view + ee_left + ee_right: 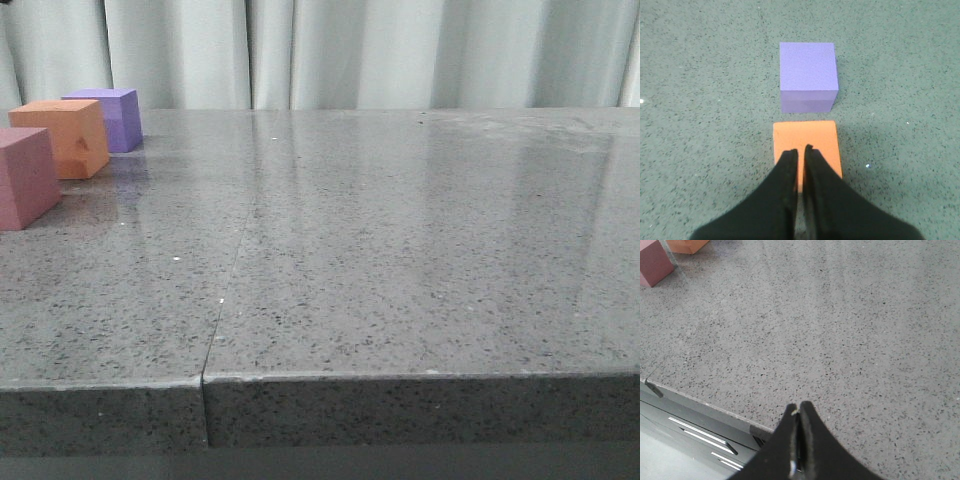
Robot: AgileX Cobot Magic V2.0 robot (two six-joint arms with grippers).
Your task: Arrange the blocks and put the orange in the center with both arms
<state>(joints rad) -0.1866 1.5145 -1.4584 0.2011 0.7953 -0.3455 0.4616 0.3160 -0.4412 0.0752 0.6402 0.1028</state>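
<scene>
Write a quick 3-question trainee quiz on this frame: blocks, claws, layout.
1. True or false: in the front view, the orange cube sits between the pink cube and the purple cube.
2. The left claw hangs above which cube? A) pink B) orange C) purple
3. Fill in: the right claw has its fingers ____ and holds nothing, above the grey table.

Key: 1 true; 2 B; 3 shut.

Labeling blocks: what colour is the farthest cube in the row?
Purple cube, clearest in the left wrist view.
</scene>
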